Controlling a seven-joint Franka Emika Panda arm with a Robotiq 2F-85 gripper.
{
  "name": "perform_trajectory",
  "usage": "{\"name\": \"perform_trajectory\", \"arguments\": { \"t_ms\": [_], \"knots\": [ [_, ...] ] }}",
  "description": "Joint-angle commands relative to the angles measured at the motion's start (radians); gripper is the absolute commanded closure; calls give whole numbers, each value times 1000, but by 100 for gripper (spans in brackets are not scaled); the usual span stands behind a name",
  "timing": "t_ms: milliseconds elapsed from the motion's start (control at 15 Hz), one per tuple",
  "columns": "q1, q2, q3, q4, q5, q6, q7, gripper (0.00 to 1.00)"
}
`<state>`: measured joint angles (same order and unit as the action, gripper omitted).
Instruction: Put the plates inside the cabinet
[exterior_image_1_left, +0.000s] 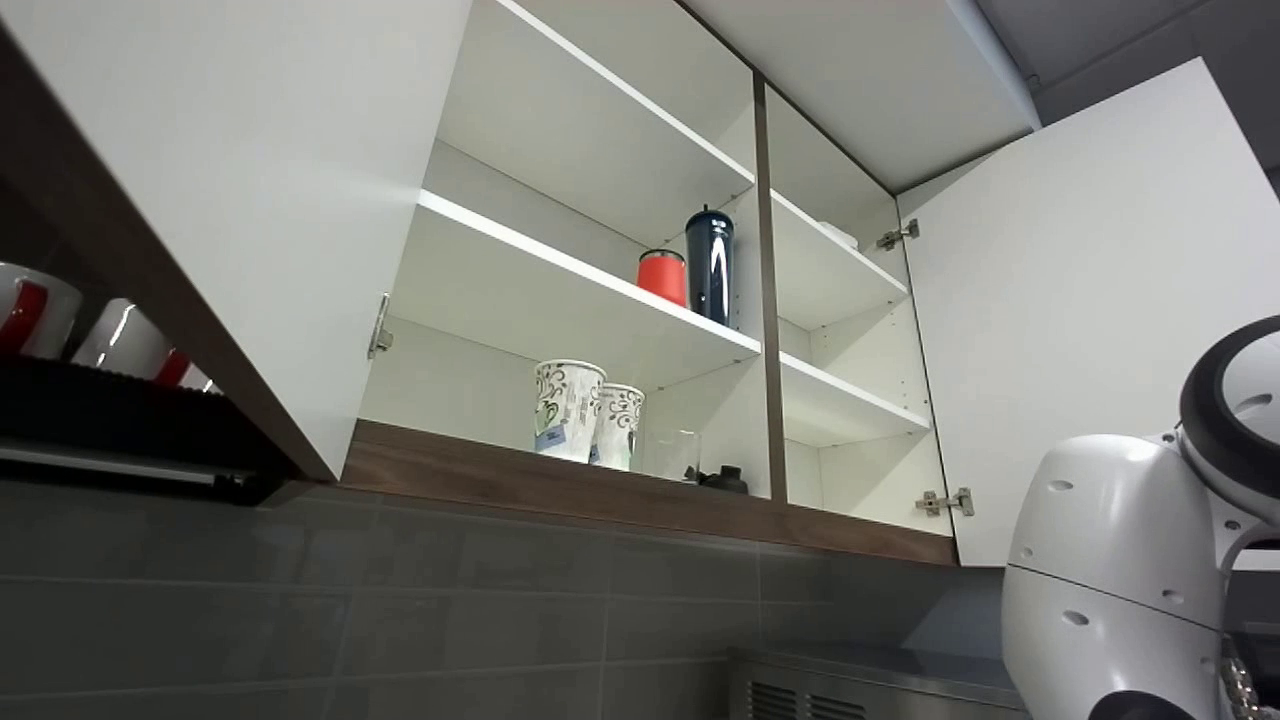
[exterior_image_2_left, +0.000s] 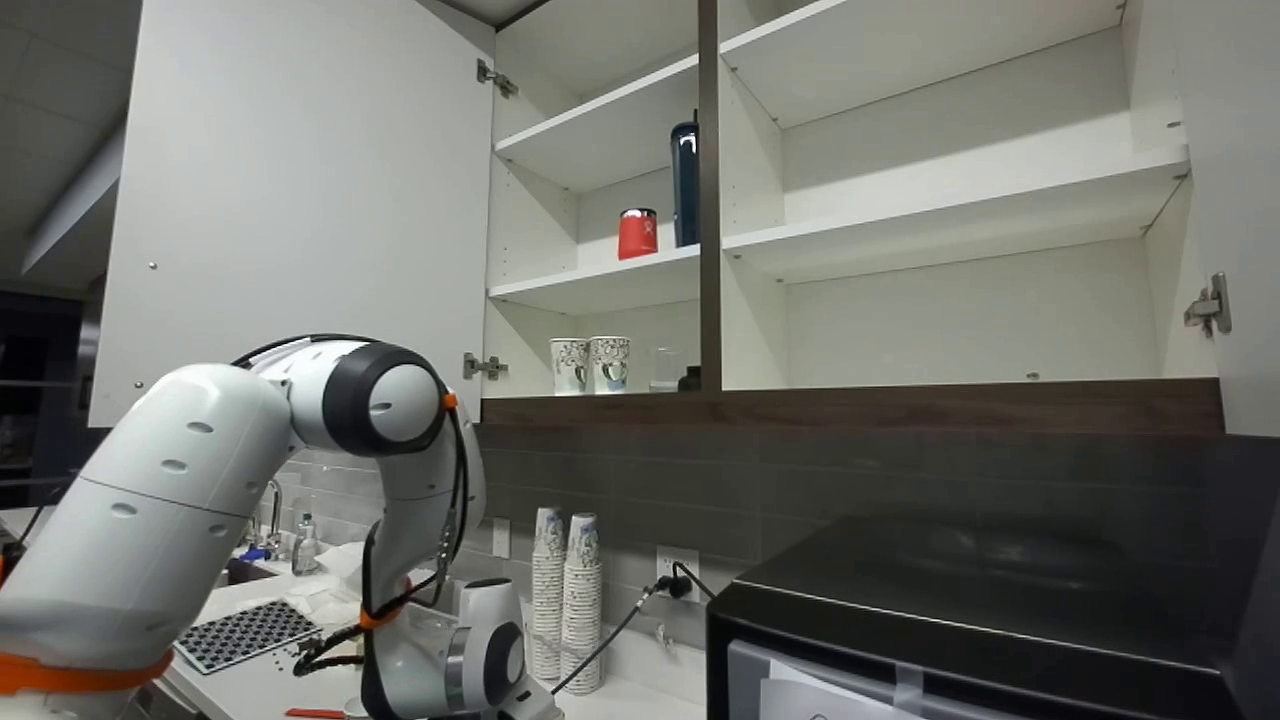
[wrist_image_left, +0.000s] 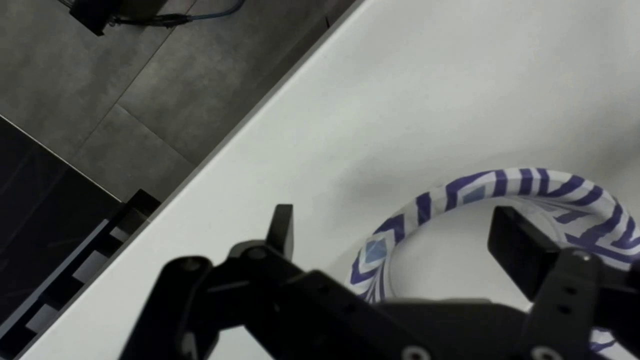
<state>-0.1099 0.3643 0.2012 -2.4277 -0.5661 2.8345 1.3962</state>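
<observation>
Spread wide at the end effector (wrist_image_left: 402, 242), straddling the left rim of the plate (wrist_image_left: 445, 245), at right in the wrist view on the surface (wrist_image_left: 450, 90), not yet in the cabinet (exterior_image_2_left: 960, 408)! Could tip or slip if pinched by that rim alone (slick-looking, too). Finding no legible lettering: just a tiny pale mark on the red cup (exterior_image_2_left: 638, 235).
</observation>
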Motion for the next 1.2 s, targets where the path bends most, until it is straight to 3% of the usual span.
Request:
{"name": "perform_trajectory", "arguments": {
  "t_ms": [0, 267, 400, 600, 667, 800, 933, 1133],
  "knots": [
    [10, 52, -15, 35, -2, 24, 30, 25],
    [11, 73, -18, 54, -2, 25, 38, 59],
    [10, 80, -18, 60, -2, 26, 43, 68],
    [9, 76, -17, 59, 2, 34, 57, 95],
    [9, 67, -17, 54, 3, 45, 68, 99],
    [4, 50, -15, 43, 10, 75, 86, 95],
    [-17, 31, -7, 23, 43, 142, 120, 100],
    [-24, 15, -30, -1, 77, 236, 210, 99]
  ]
}}
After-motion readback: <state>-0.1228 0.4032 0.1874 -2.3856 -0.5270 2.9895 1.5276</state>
